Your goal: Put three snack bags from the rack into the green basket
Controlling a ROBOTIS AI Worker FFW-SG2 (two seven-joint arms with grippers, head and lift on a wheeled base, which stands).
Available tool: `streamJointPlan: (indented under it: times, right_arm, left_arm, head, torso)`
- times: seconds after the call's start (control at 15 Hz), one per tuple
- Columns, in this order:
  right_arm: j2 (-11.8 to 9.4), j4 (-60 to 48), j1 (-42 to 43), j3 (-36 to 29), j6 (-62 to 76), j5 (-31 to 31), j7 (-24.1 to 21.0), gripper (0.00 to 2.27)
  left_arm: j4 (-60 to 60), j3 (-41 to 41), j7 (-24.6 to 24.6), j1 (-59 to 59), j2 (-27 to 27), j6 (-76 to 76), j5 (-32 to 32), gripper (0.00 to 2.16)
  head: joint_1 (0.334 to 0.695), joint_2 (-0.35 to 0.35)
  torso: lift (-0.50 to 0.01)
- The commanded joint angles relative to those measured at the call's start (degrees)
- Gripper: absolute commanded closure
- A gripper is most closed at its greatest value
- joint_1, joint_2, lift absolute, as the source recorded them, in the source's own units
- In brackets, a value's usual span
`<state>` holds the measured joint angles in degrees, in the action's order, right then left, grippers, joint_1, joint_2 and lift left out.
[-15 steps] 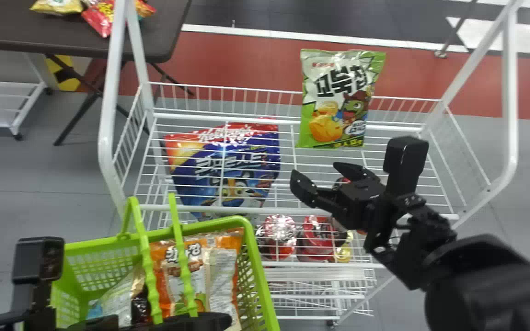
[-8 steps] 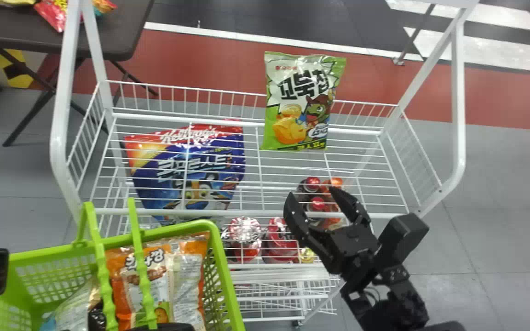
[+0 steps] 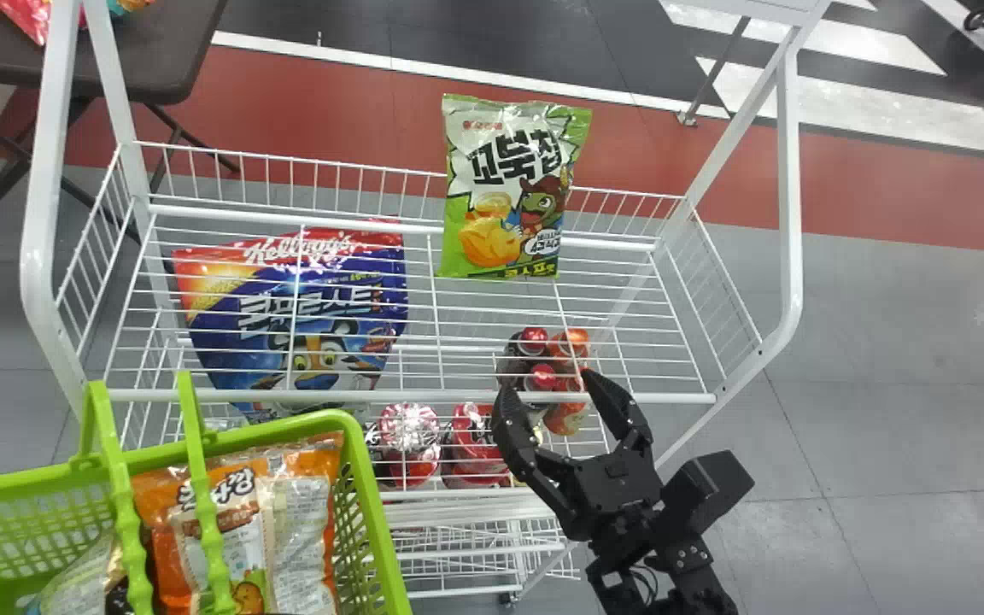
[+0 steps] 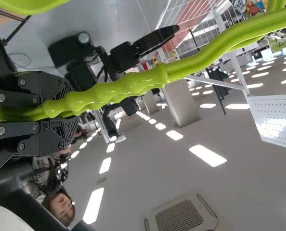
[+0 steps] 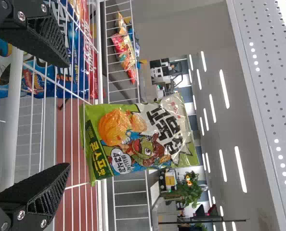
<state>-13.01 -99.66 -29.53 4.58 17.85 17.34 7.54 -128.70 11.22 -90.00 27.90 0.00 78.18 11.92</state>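
At near left the green basket, its handle clamped in the left gripper, contains an orange bag; at right the right gripper, fingers apart, points toward the rack, at whose far side a green-and-white snack bag stands upright.

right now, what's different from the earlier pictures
In the head view, the white wire rack, green plastic basket and green-and-white snack bag have shifted left. The black right gripper has moved lower, farther below the bag, pointing more upward. It has grasped nothing; the bag stays on the rack.
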Motion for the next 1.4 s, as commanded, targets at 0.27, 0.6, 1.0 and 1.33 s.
streamJointPlan:
  times: [0.27,0.6,1.0,1.33]
  right_arm:
    - [0.4,-0.2,-0.4,0.4,-0.2,-0.1,0.0,0.08]
    - [0.3,-0.7,-0.6,0.6,-0.8,0.0,0.0,0.08]
    - [0.2,-0.6,-0.8,0.6,-1.1,0.2,0.0,0.08]
    - [0.3,-0.5,-0.8,0.6,-1.1,0.4,0.0,0.08]
  left_arm:
    - [-0.2,-0.1,-0.2,0.5,-0.1,0.0,-0.1,2.15]
    - [-1.2,0.2,-0.2,1.5,-0.1,0.0,0.0,2.15]
    - [-1.3,-0.1,0.0,1.5,-0.1,0.0,-0.1,2.15]
    - [-1.4,-0.1,0.0,1.6,-0.1,0.0,-0.1,2.15]
  head:
    - [0.695,-0.285]
    - [0.695,-0.283]
    - [0.695,-0.286]
    - [0.695,-0.287]
  torso:
    - [0.0]
    - [0.0]
    - [0.0]
    - [0.0]
